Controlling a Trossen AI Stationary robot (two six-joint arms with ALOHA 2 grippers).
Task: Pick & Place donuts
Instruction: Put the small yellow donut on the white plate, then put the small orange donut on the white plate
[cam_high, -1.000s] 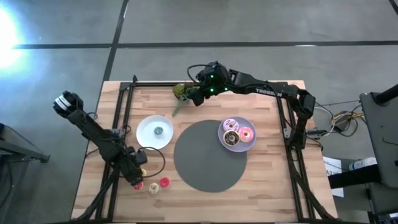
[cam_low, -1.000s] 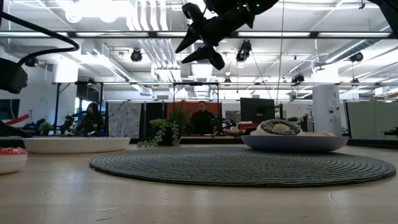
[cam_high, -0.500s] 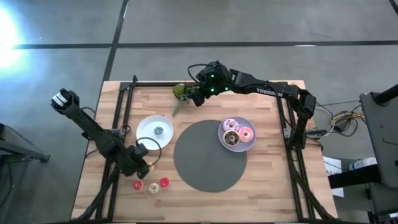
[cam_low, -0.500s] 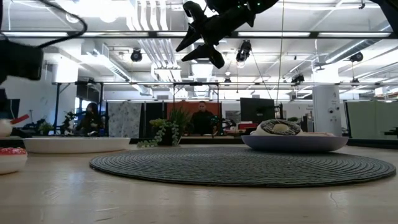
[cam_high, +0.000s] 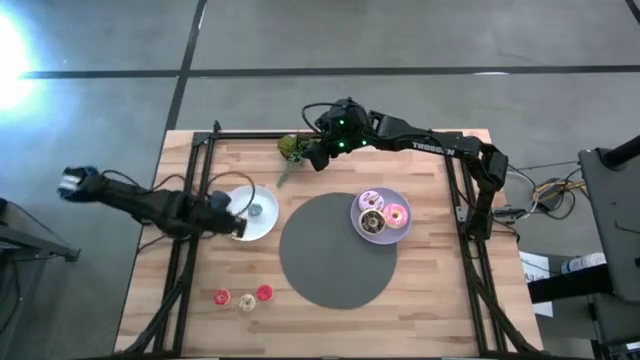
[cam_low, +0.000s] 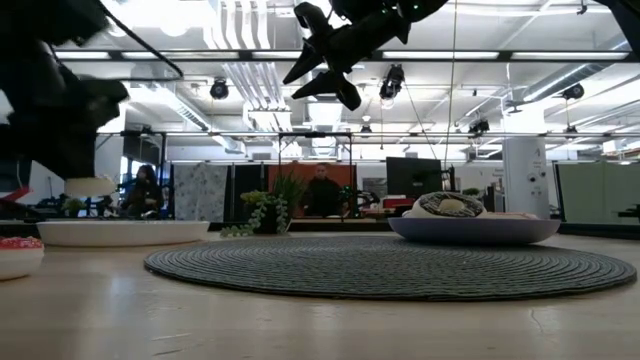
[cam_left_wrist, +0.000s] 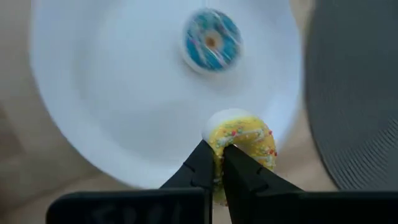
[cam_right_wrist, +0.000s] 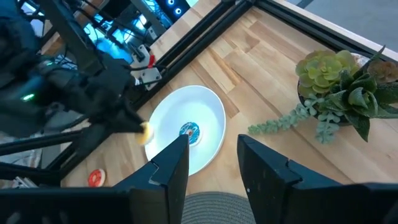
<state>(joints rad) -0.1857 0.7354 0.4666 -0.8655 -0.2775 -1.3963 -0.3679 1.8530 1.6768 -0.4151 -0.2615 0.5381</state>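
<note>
My left gripper (cam_left_wrist: 219, 152) is shut on a small yellow sprinkled donut (cam_left_wrist: 249, 138), just above the near-left rim of the white plate (cam_high: 262, 192). A blue donut (cam_high: 256, 210) lies flat on that plate. Three tiny donuts, red (cam_high: 221, 296), cream (cam_high: 246, 302) and red (cam_high: 264, 292), lie on the wood near the front left. The lavender plate (cam_high: 402, 195) holds a sprinkled (cam_high: 371, 199), a pink (cam_high: 396, 214) and a brown donut (cam_high: 372, 221). My right gripper (cam_high: 318, 155) hangs open, high beside the plant (cam_high: 292, 148). My left gripper pinches the yellow donut's near rim (cam_left_wrist: 217, 175) between its two fingertips (cam_left_wrist: 204, 163). The fingers slant down from the table's left. The donut sticks out beyond the tips, tilted and lifted clear of the white plate (cam_left_wrist: 124, 112).
A round grey mat (cam_high: 337, 250) lies mid-table between the two plates. Black frame rails (cam_high: 195, 180) run along the table's left and right sides. Bare wood shows at the near right. People show in the room beyond, in the low view.
My left gripper has risen from the tiny donuts at the front left and swung toward the far edge, coming over the white plate's near-left rim. The yellow donut has come with it, lifted clear of the table.
</note>
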